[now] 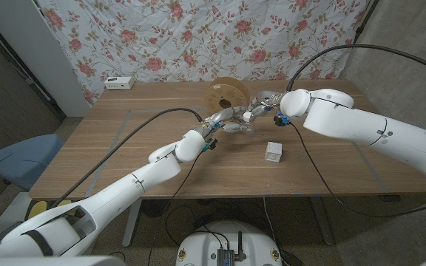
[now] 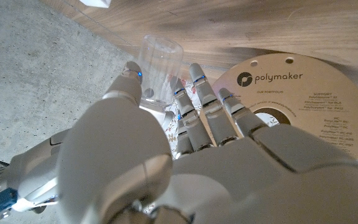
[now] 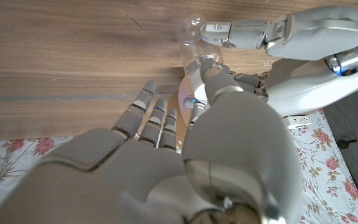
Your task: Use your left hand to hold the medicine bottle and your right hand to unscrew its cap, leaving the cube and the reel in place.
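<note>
A clear, see-through plastic medicine bottle (image 1: 247, 125) sits toward the far middle of the brown wooden bench (image 1: 124, 148), held between the two robot hands just in front of a reel. The left hand (image 1: 228, 120) reaches in from the near left, and in the left wrist view its thumb and fingers (image 2: 194, 87) wrap around the transparent body of the bottle, so it is grasping the bottle. The right hand (image 1: 263, 108) comes in from the far right with its fingers at the bottle's top; in the right wrist view its thumb lies against the cap end, so it looks to be gripping the cap, though the cap itself is too hidden to be sure. To do this step well, the left hand should probably keep its clasp firm and the bottle steady while the right hand turns only the cap, with both arms staying clear of the neighbours. Just behind the bottle stands one tan cardboard filament reel (image 1: 227, 94), on its edge. One small white cube (image 1: 274, 151) rests near the bottle, to its right and closer to the robot. One white power strip (image 1: 118, 82) lies at the far left corner. Counted: one bottle, one reel, one cube, one power strip, two hands.
</note>
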You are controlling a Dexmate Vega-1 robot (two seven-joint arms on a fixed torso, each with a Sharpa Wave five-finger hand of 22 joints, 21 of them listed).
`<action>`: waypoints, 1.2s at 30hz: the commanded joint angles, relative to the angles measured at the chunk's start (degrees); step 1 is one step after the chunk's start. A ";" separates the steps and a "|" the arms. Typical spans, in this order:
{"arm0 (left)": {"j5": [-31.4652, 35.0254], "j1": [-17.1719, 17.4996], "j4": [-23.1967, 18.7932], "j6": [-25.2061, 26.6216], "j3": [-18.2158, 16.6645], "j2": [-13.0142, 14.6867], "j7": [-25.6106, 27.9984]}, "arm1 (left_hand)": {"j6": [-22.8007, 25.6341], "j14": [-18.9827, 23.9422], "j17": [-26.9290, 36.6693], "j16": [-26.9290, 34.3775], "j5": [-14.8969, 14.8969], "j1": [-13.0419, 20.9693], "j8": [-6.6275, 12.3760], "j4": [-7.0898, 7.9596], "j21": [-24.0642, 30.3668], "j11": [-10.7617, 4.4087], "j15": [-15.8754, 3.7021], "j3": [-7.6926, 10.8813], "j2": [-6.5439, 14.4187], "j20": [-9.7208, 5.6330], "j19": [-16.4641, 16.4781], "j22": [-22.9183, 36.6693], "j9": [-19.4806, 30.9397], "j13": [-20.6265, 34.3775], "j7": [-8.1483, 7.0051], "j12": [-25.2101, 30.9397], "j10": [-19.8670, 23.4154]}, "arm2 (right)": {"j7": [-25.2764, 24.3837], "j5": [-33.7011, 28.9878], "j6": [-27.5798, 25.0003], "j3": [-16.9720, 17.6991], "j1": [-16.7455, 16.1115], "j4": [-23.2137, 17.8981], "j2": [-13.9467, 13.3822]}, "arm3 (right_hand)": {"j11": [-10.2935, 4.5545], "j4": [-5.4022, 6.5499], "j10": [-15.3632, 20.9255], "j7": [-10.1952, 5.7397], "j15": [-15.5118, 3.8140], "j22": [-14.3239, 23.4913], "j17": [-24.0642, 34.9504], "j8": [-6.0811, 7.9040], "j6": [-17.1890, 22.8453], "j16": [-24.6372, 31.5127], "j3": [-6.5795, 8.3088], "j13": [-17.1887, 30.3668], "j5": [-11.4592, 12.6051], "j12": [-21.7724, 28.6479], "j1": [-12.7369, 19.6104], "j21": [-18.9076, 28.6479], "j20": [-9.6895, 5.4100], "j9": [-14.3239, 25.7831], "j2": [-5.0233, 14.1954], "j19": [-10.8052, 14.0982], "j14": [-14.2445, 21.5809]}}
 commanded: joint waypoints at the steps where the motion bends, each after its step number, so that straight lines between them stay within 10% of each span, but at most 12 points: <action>1: 0.05 0.21 -0.39 0.54 0.06 -0.01 0.16 | 0.21 0.55 0.00 -0.15 0.23 -0.04 -0.15 -0.08 0.02 -0.10 -5.47 0.53 0.36 -5.36 -0.42 0.15 0.30 0.13 -0.47 0.41 0.54 | 1.45 0.83 1.68 2.02 -1.41 0.23 -0.48 | -0.05 0.00 -0.39 0.00 0.06 0.23 0.32 -0.30 -0.43 -0.10 0.65 0.07 0.48 -0.15 0.48 0.03 -0.32 -0.08 0.18 -0.16 -0.23; 15: 0.04 0.37 -0.67 0.93 0.06 0.02 0.11 | 0.15 0.56 0.00 -0.16 0.23 -0.15 -0.16 -0.07 0.02 -0.19 -5.48 0.71 0.33 -5.32 -0.42 0.15 0.30 0.14 -0.40 0.34 0.36 | 2.13 2.31 2.86 4.66 -3.28 0.10 -0.76 | -0.01 0.57 -1.43 -0.11 -0.17 0.26 0.84 -3.25 -4.57 0.07 1.98 0.07 1.24 -0.08 2.47 -0.04 -1.03 -0.81 0.47 -1.50 -1.40; 23: -0.03 0.15 -0.24 0.45 -0.01 0.06 0.08 | 0.18 0.55 0.00 -0.15 0.25 -0.15 -0.15 -0.09 0.03 0.02 -5.52 0.88 0.36 -5.32 -0.41 0.16 0.30 0.14 -0.37 0.32 0.32 | 3.93 3.30 3.59 4.89 -2.63 0.89 -0.56 | 0.74 1.66 -3.64 1.74 0.84 0.27 1.18 -6.04 -9.46 0.01 1.03 0.12 1.31 -0.36 1.39 -0.12 -0.61 -1.33 -0.20 -2.89 -3.06; 36: -0.23 -0.34 0.73 -0.51 0.02 -0.12 0.06 | 0.17 0.48 0.00 -0.17 0.24 -0.14 -0.15 -0.16 0.02 -0.03 -5.55 1.02 0.26 -5.34 -0.42 0.15 0.30 0.14 -0.45 0.37 0.45 | 6.13 3.20 3.30 3.71 -0.55 1.81 -0.29 | 1.97 1.68 -4.98 3.24 2.03 0.26 0.89 -6.84 -11.34 -0.33 -0.54 0.15 0.85 -0.38 -0.07 -0.07 0.41 -1.57 -1.86 -3.49 -4.12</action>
